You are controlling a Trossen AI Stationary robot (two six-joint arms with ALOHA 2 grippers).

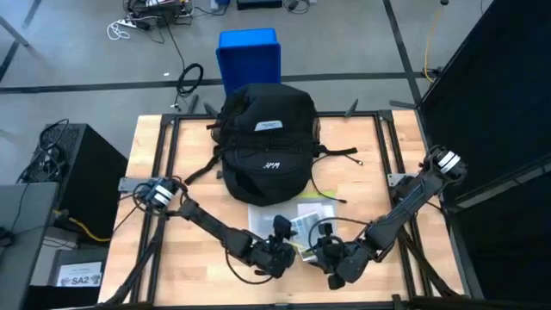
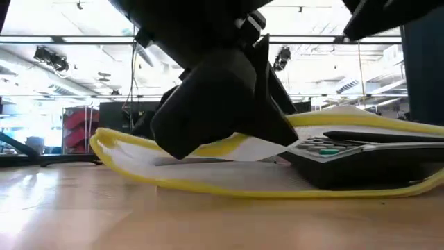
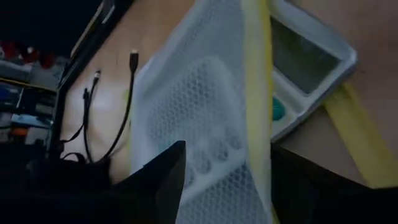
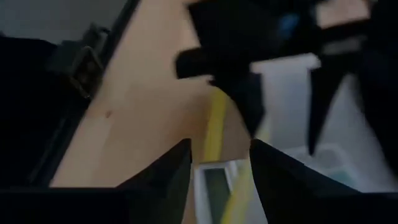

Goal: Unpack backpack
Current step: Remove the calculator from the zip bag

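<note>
Biggest thing first: the wooden table (image 1: 155, 258), with the backpack (image 1: 265, 142) sitting at its far middle, well beyond both grippers. It's a rounded black bulk, its long axis running from the far edge toward the arms, white label toward the far end and the small white logo toward the near end. Straps trail off either side onto the wood. Behind the backpack, off the table, stands a blue plastic box (image 1: 250, 56).

Now the near edge, where the action is. A clear mesh pouch (image 1: 288, 217) with yellow trim lies between the backpack and the grippers, gaping open at the grippers with its upper edge raised off the table. Inside it, a calculator (image 2: 350, 156) shows through, grey keys and one green one, resting against the pouch's yellow edge.

The left gripper (image 1: 280, 250) is down over the pouch's near edge, its fingers (image 3: 163, 180) spread apart with the mesh between them, not clamped that I can see. The right gripper (image 1: 331, 258) sits just beside it, fingers (image 4: 171, 171) parted over the wood with the pouch's yellow edge and the calculator just ahead, holding nothing. The left gripper blocks much of the right one's view.
</note>
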